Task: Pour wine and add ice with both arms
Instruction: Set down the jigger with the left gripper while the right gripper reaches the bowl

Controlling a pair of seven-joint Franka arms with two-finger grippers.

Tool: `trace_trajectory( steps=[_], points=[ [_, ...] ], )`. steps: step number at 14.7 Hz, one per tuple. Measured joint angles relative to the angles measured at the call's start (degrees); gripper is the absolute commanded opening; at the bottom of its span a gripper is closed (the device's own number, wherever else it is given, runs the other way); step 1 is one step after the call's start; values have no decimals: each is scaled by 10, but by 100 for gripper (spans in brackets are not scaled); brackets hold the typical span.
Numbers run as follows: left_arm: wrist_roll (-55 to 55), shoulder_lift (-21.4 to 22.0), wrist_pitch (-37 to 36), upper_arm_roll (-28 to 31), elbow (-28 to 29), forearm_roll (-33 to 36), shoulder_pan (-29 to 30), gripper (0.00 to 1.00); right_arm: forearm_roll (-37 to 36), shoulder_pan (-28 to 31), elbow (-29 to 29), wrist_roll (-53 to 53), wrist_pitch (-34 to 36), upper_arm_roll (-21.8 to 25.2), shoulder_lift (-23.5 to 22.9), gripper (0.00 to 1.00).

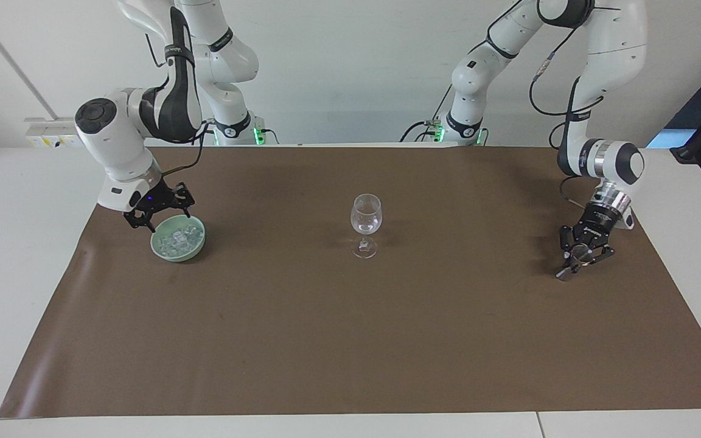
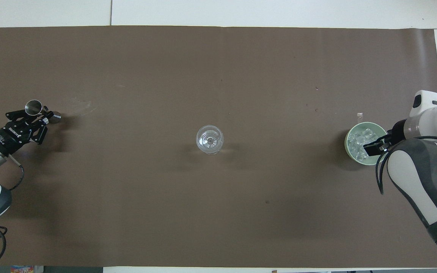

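A clear wine glass (image 1: 366, 222) (image 2: 209, 139) stands upright mid-mat. The ice (image 1: 179, 236) (image 2: 359, 143) is heaped in a pale green bowl (image 1: 162, 248) (image 2: 349, 149) toward the right arm's end of the table. My right gripper (image 1: 165, 220) (image 2: 376, 146) hangs low over the bowl's rim on the side toward the robots, fingers spread open and holding nothing. At the left arm's end, my left gripper (image 1: 577, 255) (image 2: 36, 113) is shut on a small metal jigger (image 1: 571, 264) (image 2: 33, 107). The jigger is tilted, its lower end just above the mat.
A brown mat (image 1: 350, 340) (image 2: 218, 68) covers most of the white table (image 1: 22, 243). The right arm's forearm (image 2: 419, 178) reaches over the mat's corner beside the bowl.
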State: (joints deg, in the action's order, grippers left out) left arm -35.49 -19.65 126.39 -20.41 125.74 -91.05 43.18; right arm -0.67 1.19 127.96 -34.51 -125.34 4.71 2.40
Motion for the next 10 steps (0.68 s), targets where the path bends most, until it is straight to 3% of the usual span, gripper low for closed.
trace_trajectory(
  steps=[1, 2, 3, 7, 10],
  points=[
    [0, 0, 0, 0, 0, 0, 0, 8, 0, 0, 7, -2, -12, 0, -1, 81],
    [-2, 0, 0, 0, 0, -1, 0, 80, 0, 2, 14, -2, -26, 0, -5, 78],
    [-7, 0, 1, 0, 0, -2, 0, 100, 0, 3, 18, -2, -42, 1, -12, 75],
    [-26, 1, 0, 2, 1, -2, 24, 100, 0, 7, 21, 4, -63, 1, -40, 69],
    [-27, 10, -4, 2, 8, 1, 40, 100, 1, 7, 21, 6, -66, 1, -48, 58]
  ],
)
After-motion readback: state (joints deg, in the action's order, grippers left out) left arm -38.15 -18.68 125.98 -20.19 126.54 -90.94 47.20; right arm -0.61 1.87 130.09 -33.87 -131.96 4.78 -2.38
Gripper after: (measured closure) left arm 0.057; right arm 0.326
